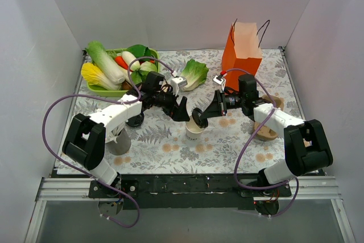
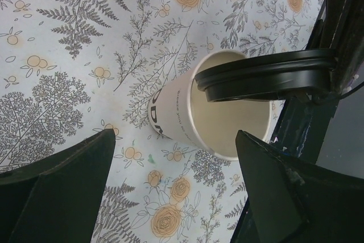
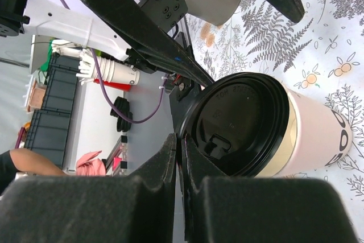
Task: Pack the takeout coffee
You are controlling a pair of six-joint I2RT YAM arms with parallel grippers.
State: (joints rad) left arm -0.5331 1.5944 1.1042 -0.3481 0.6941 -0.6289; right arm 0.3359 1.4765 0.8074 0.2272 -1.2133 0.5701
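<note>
1. The orange paper bag stands far right on the tabletop, well apart from the cup.
2. The left claw, spread, flanks the takeout coffee cup mid-tabletop without touching it.
3. The right claw pinches the black lid, tilted on the rim. Judged step: lidding. Next, press it level.

Takeout coffee: small white paper cup, black print on wall, standing upright near centre of table. Black round lid tilted over rim, covering one side only, not seated; pale interior exposed.
</note>
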